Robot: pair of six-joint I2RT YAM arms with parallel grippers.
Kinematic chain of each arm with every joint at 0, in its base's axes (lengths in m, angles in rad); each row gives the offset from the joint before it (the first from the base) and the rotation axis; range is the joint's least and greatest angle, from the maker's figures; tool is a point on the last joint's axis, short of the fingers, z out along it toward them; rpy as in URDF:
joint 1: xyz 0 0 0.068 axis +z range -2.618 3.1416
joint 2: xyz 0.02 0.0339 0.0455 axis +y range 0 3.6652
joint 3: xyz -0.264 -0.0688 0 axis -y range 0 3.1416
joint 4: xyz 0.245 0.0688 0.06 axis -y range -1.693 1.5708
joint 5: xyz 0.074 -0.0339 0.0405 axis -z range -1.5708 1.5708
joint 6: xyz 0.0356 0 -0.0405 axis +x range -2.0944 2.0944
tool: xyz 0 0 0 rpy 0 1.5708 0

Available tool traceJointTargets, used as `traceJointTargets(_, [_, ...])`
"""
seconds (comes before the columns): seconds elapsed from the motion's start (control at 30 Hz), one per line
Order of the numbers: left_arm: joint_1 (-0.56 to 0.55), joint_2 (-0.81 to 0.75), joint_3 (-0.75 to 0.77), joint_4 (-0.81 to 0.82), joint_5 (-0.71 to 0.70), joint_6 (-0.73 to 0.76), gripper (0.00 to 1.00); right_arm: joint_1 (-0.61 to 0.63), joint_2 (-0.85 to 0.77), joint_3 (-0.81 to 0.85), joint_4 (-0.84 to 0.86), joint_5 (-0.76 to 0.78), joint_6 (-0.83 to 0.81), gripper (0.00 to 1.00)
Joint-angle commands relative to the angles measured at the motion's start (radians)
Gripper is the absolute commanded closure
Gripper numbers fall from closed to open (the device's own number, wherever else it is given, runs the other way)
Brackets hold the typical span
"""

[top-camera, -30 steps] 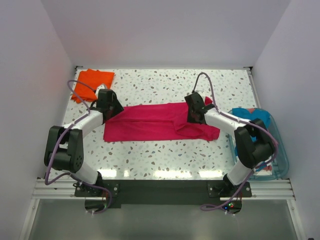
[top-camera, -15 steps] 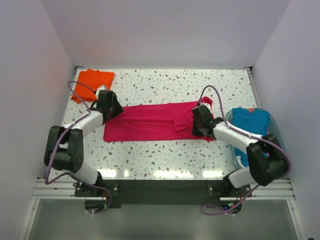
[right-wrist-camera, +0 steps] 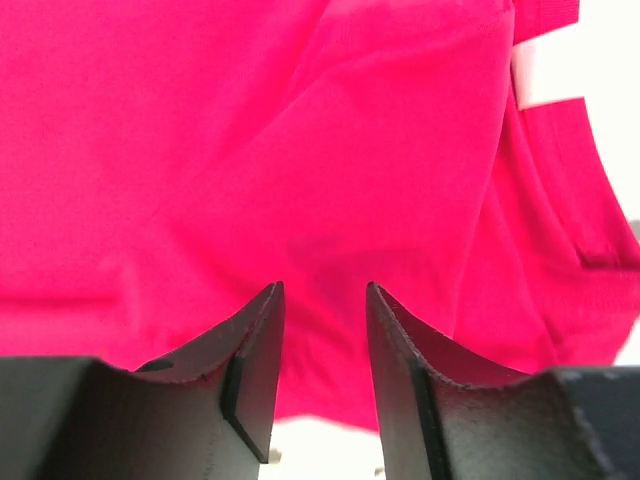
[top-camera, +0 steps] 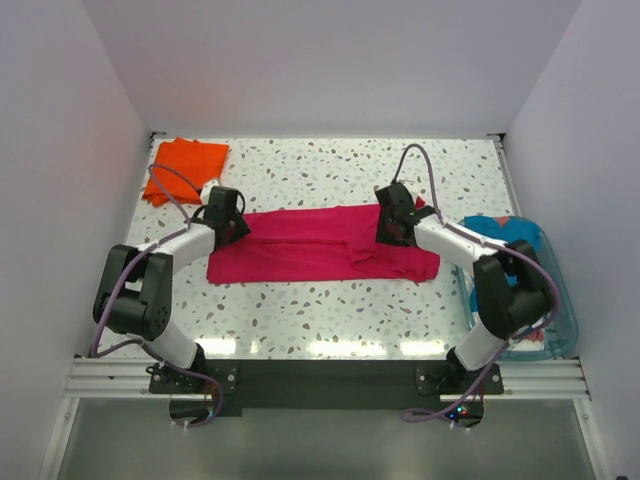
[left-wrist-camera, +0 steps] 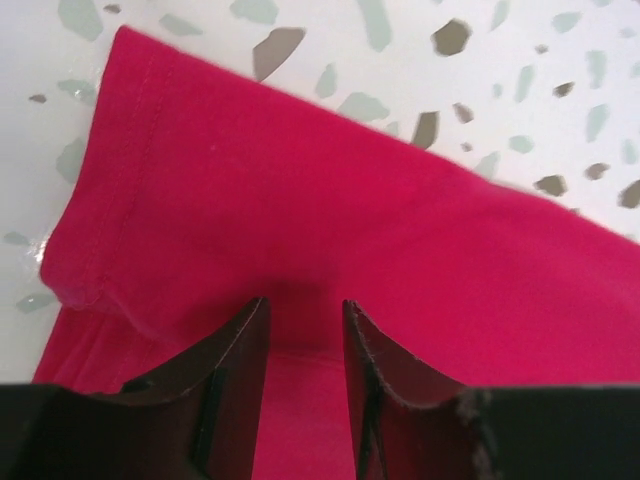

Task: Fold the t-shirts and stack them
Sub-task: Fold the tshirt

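The magenta-red t-shirt [top-camera: 310,245] lies flat on the table [top-camera: 330,165] as a long folded band, one end under your left gripper [left-wrist-camera: 305,305] and the other under your right gripper [right-wrist-camera: 325,288]. It is thin, soft knit, light and limp. It will likely sag and slide out of square wherever it is not held, and a shallow nip may catch only the top layer.

In the left wrist view the stitched hem [left-wrist-camera: 110,190] runs left of and ahead of the fingers [left-wrist-camera: 235,365]. That doubled edge is the firmer place to take hold. In the right wrist view a crease runs away from the fingertips, and a white label [right-wrist-camera: 545,75] sits ahead and to the right of them.

Both pairs of fingers stand a narrow slot apart, tips down at the cloth, with magenta showing in the slot. Neither pair pinches a fold yet. Take each end through all layers and lift together.

Beyond the left fingers, well apart, lies the bright orange t-shirt [top-camera: 185,165]. Out past the right ones, the teal-blue t-shirt [top-camera: 500,235] sits in the clear tub [top-camera: 565,310].
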Motion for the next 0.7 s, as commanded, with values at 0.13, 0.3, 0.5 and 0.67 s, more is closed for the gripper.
traceJointTargets(0.13, [-0.048,0.045,-0.08,-0.037,-0.144,-0.064,0.71,-0.088,0.269,0.148,-0.034,-0.008,-0.021,0.55])
traceJointTargets(0.3, [-0.117,0.0,-0.163,-0.038,-0.169,-0.125,0.75,-0.14,0.436,0.353,-0.09,-0.065,-0.083,0.54])
traceJointTargets(0.5, [-0.183,-0.109,-0.311,0.0,-0.06,-0.245,0.77,-0.142,0.74,0.812,-0.208,-0.126,-0.198,0.5])
traceJointTargets(0.67, [-0.296,-0.232,-0.462,0.074,0.078,-0.394,0.73,-0.102,0.967,1.265,-0.262,-0.248,-0.326,0.39])
